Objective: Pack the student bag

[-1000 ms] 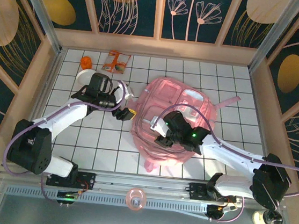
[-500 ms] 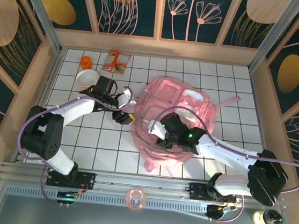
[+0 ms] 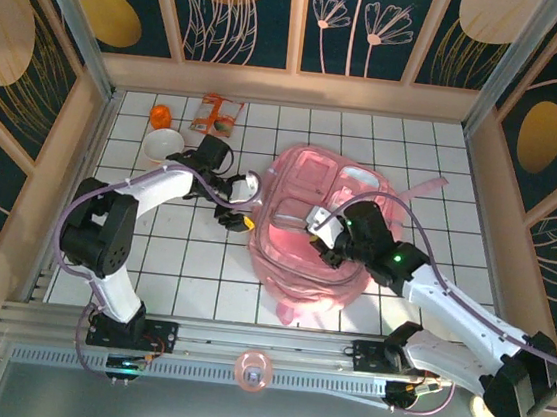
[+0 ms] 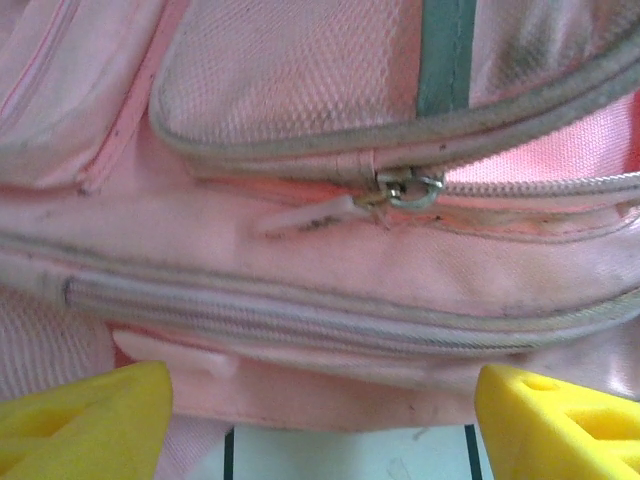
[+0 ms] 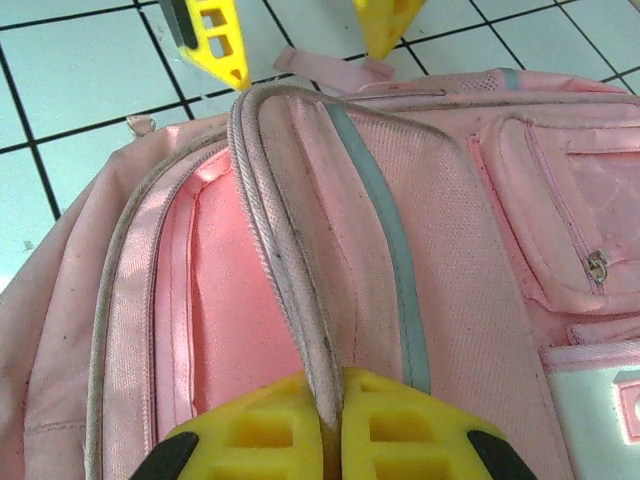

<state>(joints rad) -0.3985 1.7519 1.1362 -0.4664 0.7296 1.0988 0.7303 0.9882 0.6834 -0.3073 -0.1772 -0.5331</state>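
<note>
Interior of student bag (image 3: 297,266) mostly hidden

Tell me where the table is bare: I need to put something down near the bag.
Bare tiles: near left, between the left arm and the student bag; and the far strip right of the snack packet. Crowded: far-left corner by the white bowl, and the bag's left edge, where the left gripper hovers.

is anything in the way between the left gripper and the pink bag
Nothing visible. The left gripper stands open right at the side of the bag, with no other item in the gap. The right gripper is shut on the edge of the bag's opening.
</note>
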